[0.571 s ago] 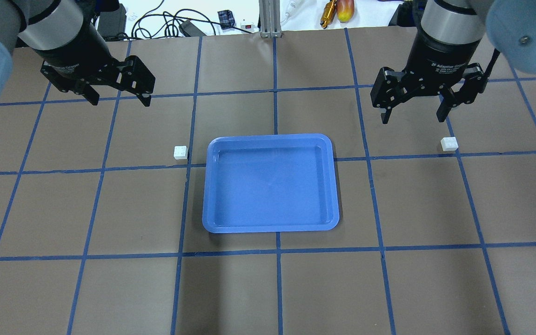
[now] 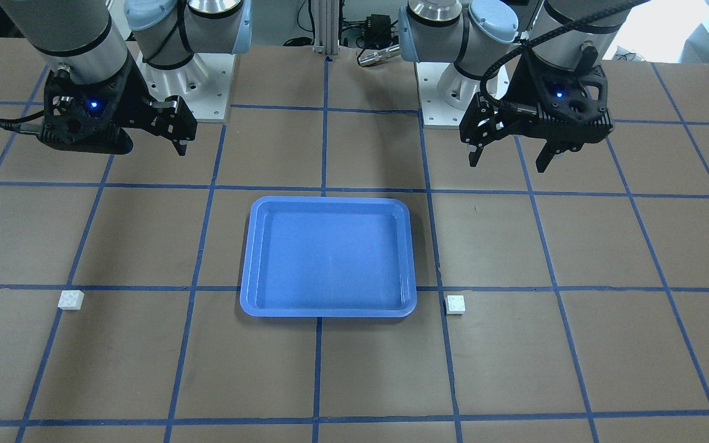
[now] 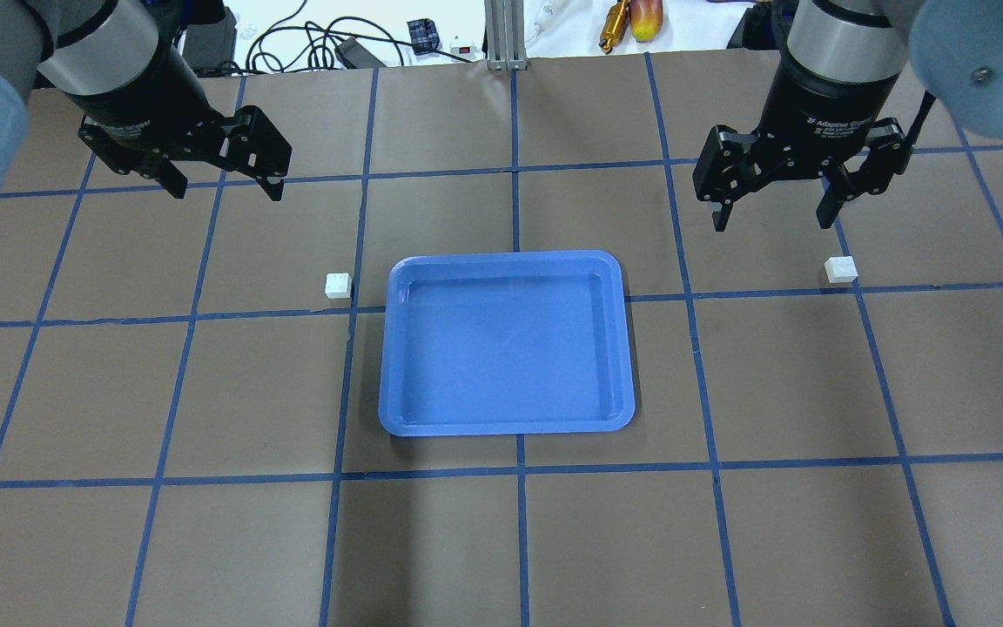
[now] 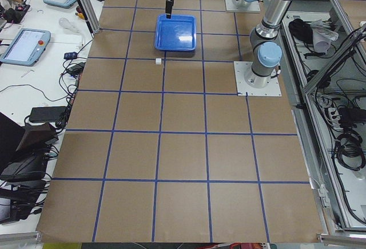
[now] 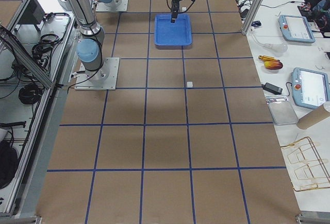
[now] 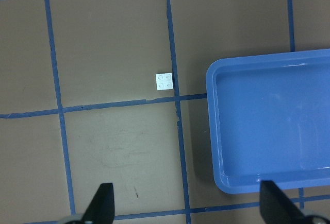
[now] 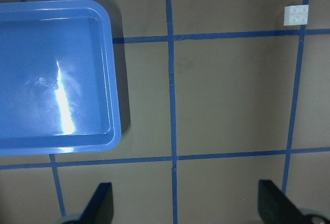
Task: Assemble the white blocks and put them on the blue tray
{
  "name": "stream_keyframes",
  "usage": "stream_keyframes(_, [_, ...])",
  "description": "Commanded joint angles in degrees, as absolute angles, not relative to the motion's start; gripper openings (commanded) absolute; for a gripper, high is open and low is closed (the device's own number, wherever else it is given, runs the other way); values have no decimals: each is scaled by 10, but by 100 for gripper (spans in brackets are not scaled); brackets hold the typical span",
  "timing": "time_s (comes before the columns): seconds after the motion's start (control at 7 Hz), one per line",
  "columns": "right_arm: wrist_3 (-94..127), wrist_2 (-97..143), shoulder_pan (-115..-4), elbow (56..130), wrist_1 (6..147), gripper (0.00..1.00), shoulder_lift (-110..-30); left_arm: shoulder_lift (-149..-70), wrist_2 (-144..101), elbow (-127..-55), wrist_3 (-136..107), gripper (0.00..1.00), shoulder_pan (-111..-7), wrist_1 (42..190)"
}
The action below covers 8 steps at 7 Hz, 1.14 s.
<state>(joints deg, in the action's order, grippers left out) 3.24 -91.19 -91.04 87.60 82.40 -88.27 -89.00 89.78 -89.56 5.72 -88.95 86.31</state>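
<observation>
The blue tray [image 3: 507, 344] lies empty at the table's middle. One white block [image 3: 339, 286] sits just off the tray's far left corner. The other white block [image 3: 840, 269] sits a grid square to the tray's right. Both stand studs up and apart. My left gripper [image 3: 225, 187] hovers open and empty behind and left of the left block. My right gripper [image 3: 772, 219] hovers open and empty behind and a little left of the right block. The left wrist view shows its block [image 6: 165, 81] beside the tray [image 6: 273, 126]. The right wrist view shows its block [image 7: 296, 15] at the top right.
Brown table with a blue tape grid. Cables [image 3: 327, 39], a yellow and red toy fruit and an aluminium post [image 3: 506, 35] lie past the far edge. The arm bases [image 2: 188, 92] stand at the robot's side of the table.
</observation>
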Motion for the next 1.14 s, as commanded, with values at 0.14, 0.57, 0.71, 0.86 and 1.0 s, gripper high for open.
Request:
stream_keyframes(0.14, [32, -905, -910, 875, 838, 100, -882, -907, 898, -879, 59, 100, -875, 866])
stream_keyframes(0.57, [26, -905, -910, 875, 845, 100, -875, -1019, 896, -880, 67, 100, -874, 796])
stream_keyframes(0.71, [-1, -904, -903, 875, 866, 100, -871, -1047, 897, -884, 66, 100, -874, 792])
stream_keyframes(0.86, [-123, -903, -880, 875, 871, 100, -870, -1064, 898, -899, 68, 100, -874, 774])
stream_keyframes(1.0, [-220, -901, -842, 876, 870, 100, -868, -1083, 900, -933, 80, 100, -874, 723])
